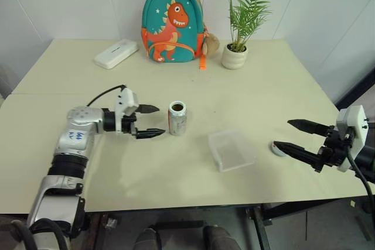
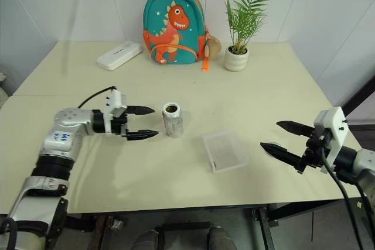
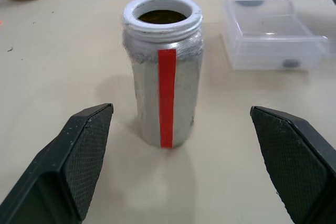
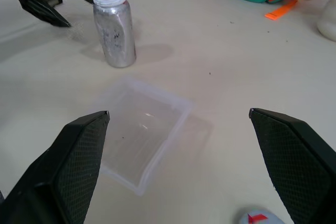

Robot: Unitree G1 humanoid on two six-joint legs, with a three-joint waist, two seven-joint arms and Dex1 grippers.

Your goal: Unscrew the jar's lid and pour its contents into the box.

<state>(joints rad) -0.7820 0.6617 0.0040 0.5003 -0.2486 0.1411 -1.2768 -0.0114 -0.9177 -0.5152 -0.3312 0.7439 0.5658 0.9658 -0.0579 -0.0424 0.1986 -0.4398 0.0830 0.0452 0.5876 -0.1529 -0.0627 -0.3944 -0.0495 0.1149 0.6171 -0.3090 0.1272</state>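
The jar is seen upright near the middle of the worktop, its mouth uncovered and dark contents visible just inside the white rim. The left claw is held level at the jar's 9 o'clock, its fingers spread wide and apart from the jar; nothing is gripped. The box is set at the jar's 4 o'clock, near it but not touching, and looks almost bare inside, with a few dark specks. The lid is laid flat on the worktop at the box's 3 o'clock, red mark up, well below the height of the right claw. That claw is also spread wide, with nothing gripped. At the worktop's far edge a dinosaur backpack is stood at 12 o'clock, a potted plant at 1 o'clock, and a white case at 11 o'clock.
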